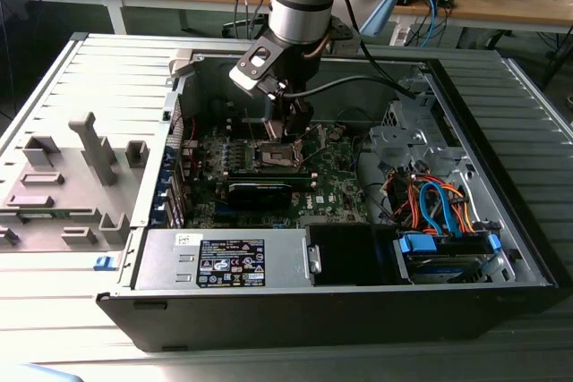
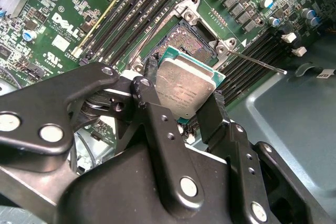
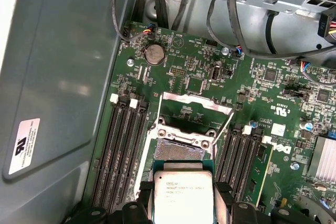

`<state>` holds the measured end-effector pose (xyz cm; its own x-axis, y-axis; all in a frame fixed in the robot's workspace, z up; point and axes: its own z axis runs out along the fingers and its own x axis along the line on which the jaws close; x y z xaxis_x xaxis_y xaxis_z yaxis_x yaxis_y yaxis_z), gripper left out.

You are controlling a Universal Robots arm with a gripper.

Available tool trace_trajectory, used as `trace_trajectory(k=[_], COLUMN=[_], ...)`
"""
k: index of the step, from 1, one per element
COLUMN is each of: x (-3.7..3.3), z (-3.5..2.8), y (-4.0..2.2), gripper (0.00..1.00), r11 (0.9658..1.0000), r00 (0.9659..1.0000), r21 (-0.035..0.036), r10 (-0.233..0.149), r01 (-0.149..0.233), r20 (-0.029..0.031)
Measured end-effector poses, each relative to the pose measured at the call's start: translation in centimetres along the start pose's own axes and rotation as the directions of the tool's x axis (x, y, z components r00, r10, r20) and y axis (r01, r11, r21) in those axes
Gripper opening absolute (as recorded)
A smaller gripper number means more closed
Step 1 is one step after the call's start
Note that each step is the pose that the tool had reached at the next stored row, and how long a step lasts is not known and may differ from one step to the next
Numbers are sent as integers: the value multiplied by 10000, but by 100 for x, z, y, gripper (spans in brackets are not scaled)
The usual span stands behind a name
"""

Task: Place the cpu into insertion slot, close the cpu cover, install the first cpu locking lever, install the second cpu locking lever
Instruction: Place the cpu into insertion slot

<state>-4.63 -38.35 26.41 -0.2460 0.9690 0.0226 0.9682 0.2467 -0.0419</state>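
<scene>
1. Silvery cpu (image 2: 185,86) is clamped by two opposite edges in the gripper (image 2: 181,96), jaws closed to chip width.
2. Cpu hangs over the near edge of the slot (image 3: 181,149), not seated; contact cannot be told.
3. Cover (image 3: 195,103) stands swung open behind the slot.
4. Arm reaches down into the open case (image 1: 269,310).

White logo lettering (image 2: 65,24) on motherboard (image 2: 89,3), print on cpu (image 3: 184,195)

Exterior view: raised, angled down into open computer case (image 1: 269,306), distant. 2 wrist views: close above motherboard (image 3: 199,85); insertion slot (image 3: 178,150) and cpu (image 3: 184,195) in both wrist views.
</scene>
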Motion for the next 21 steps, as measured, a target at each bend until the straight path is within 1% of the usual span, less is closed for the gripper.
trace_trajectory(k=[21], x=[-1], z=[10], y=[1], gripper=[55], r11=[9999], r00=[9999], r21=[-2], r10=[130], r01=[-130], r20=[-2])
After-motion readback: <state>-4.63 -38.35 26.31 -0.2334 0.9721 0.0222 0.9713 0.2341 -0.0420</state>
